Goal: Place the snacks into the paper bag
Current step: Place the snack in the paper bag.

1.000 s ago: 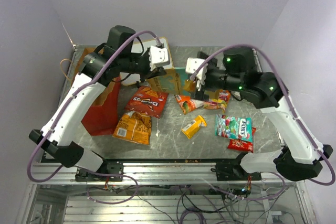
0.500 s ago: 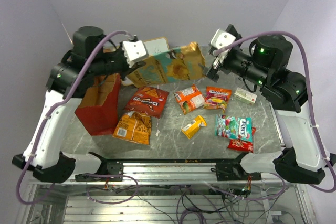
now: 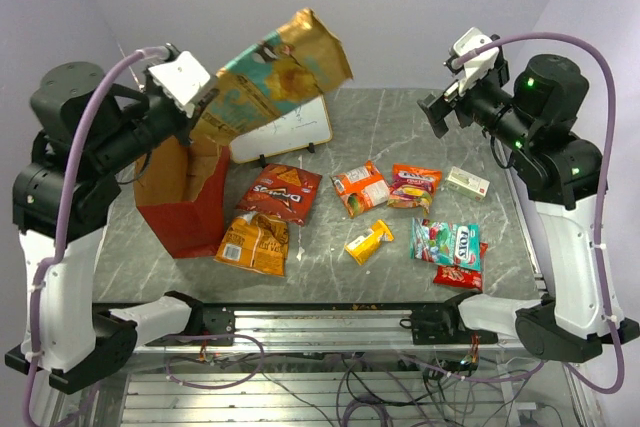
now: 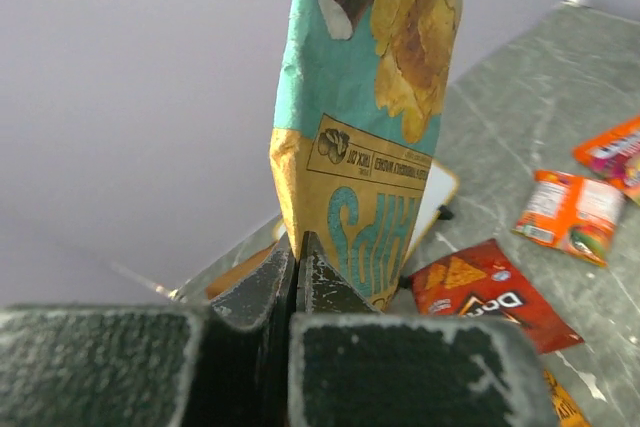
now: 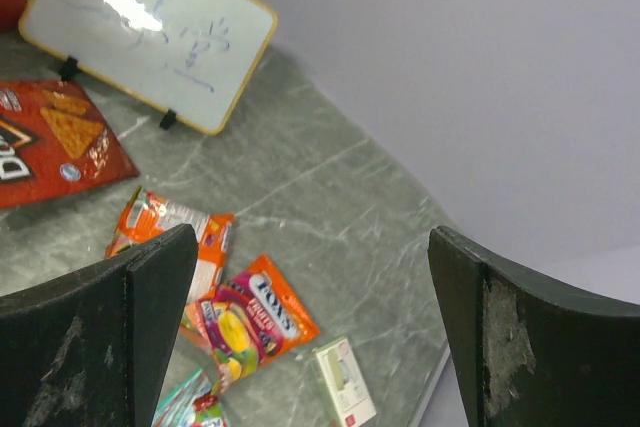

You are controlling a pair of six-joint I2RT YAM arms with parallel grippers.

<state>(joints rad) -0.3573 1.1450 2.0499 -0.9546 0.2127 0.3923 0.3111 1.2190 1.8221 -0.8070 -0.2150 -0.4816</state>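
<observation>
My left gripper (image 3: 203,109) is shut on the lower edge of a large brown and teal chip bag (image 3: 278,69), which hangs tilted in the air above the red paper bag (image 3: 185,202). In the left wrist view the chip bag (image 4: 370,127) rises straight out of the shut gripper (image 4: 297,247). My right gripper (image 3: 447,113) hangs open and empty, high at the right; the wrist view shows the gripper (image 5: 312,247) holding nothing. On the table lie a red Doritos bag (image 3: 281,192), an orange chip bag (image 3: 255,242), an orange pack (image 3: 360,187), a Fox's pack (image 3: 415,184), a yellow pack (image 3: 368,241) and a teal-white candy bag (image 3: 447,242).
A white framed board (image 3: 285,132) with writing leans at the back, just behind the Doritos bag. A small white box (image 3: 467,181) lies at the right, by the Fox's pack. A red pack (image 3: 460,275) peeks out under the candy bag.
My left arm has swung up and to the left, carrying the chip bag to above the paper bag. My right arm has drawn back up and to the right, away from it.
</observation>
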